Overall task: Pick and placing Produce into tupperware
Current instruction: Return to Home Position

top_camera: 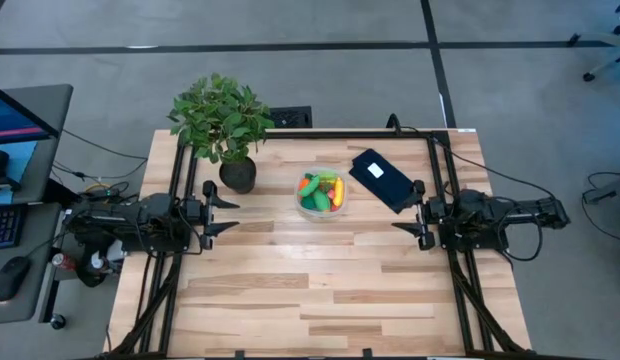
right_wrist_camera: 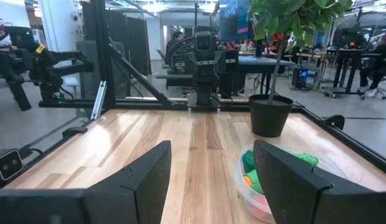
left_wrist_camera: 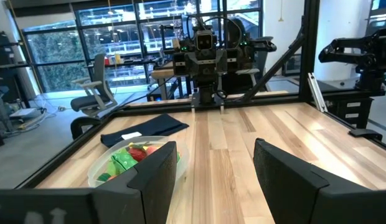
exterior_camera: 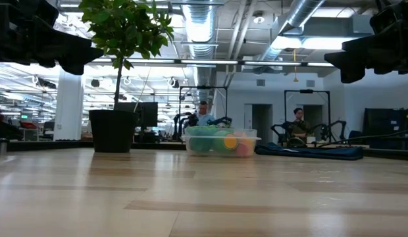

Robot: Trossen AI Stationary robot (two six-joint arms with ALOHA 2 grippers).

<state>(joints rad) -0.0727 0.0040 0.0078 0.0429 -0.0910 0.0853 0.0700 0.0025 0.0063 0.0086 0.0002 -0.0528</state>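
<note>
High view: both arms sit back at opposite ends of the table (top_camera: 290, 290), facing each other across the bare wood. Left gripper (top_camera: 233, 215) hovers near the left edge, just in front of the potted plant (top_camera: 238, 175), jaws apart, nothing between them. Right gripper (top_camera: 408, 208) is at the right edge, jaws likewise apart and empty, its upper finger close to the corner of the flat black rectangle (top_camera: 382, 180) with the white label. Tupperware (top_camera: 297, 192) stands toward the far middle of the table, between the plant pot and the black rectangle, well apart from both grippers. Produce (top_camera: 312, 200) is heaped inside it: green pieces, something orange, a yellow strip, a bit of red. Low view shows the container upright on the wood, colours smeared behind the clear wall, so which piece is which is hard to say there. Left wrist view: green and red pieces show above the rim, black rectangle just beyond. Two people (exterior_camera: 204, 113) sit at desks in the room behind the table.
</note>
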